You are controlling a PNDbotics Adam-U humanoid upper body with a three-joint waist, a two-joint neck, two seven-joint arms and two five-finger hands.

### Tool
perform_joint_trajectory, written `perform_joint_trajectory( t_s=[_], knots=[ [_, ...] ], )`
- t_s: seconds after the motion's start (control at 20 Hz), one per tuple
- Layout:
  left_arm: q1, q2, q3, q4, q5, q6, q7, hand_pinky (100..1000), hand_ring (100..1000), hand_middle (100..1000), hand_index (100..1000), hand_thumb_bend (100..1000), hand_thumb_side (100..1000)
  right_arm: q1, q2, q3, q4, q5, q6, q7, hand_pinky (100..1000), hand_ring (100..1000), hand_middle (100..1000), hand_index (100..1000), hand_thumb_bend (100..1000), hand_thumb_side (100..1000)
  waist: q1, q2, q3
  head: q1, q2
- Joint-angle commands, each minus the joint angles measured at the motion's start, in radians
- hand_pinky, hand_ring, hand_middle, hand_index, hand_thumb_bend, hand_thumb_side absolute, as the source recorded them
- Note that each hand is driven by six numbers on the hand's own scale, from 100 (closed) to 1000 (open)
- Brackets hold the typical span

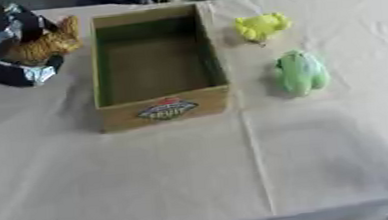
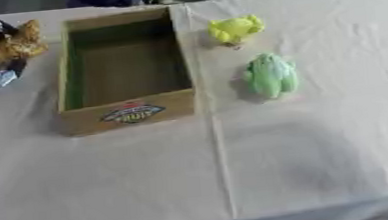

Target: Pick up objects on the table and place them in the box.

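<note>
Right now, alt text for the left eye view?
The robot's left hand holds an orange-brown toy at upper left, beside an open cardboard box. A yellow toy and a green toy lie on the cloth right of the box.

Beige cloth-covered table [image 1: 151, 186], dark blurry bkgd at far edge

Both views look down from the robot's head, from high up and fairly near, facing the far edge of the surface [image 1: 326, 170]. They share almost everything: the box [image 1: 162, 109] just right of the left hand [image 1: 4, 53], and the toys past it. The right eye view sits a bit more to the right, so the left hand slides toward its edge.
</note>
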Motion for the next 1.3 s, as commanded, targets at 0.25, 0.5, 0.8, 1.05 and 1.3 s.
perform_joint_trajectory(
  t_s=[0.25, 0.5, 0.8, 1.05, 1.3],
  knots=[
    [-0.116, -0.041, -0.027, 0.021, -0.004, -0.018, -0.024, 519, 249, 313, 698, 100, 283, -0.02, -0.029, 0.016, -0.012, -0.014, -0.004, 0.019, 702, 806, 630, 711, 100, 230, 0.004, -0.018, -0.04, 0.017, -0.01],
    [-0.167, -0.114, -0.061, 0.089, -0.054, -0.05, -0.02, 531, 263, 320, 698, 100, 280, -0.028, -0.026, 0.033, -0.01, -0.023, -0.011, 0.036, 702, 805, 629, 711, 100, 226, 0.001, -0.012, -0.075, 0.029, -0.014],
    [-0.183, -0.184, -0.102, 0.155, -0.113, -0.1, -0.018, 544, 287, 337, 705, 100, 290, -0.038, -0.022, 0.044, -0.008, -0.03, -0.017, 0.051, 703, 804, 628, 710, 100, 225, 0.001, -0.003, -0.102, 0.035, -0.016],
    [-0.174, -0.223, -0.125, 0.203, -0.161, -0.132, -0.024, 563, 341, 398, 737, 100, 304, -0.04, -0.02, 0.046, -0.007, -0.031, -0.02, 0.057, 703, 804, 627, 710, 100, 226, 0.0, 0.002, -0.11, 0.036, -0.018],
    [-0.15, -0.24, -0.14, 0.209, -0.15, -0.151, -0.046, 624, 557, 545, 770, 160, 323, -0.041, -0.017, 0.045, -0.006, -0.031, -0.017, 0.058, 703, 803, 627, 710, 100, 228, 0.0, 0.003, -0.105, 0.031, -0.018]
  ],
)
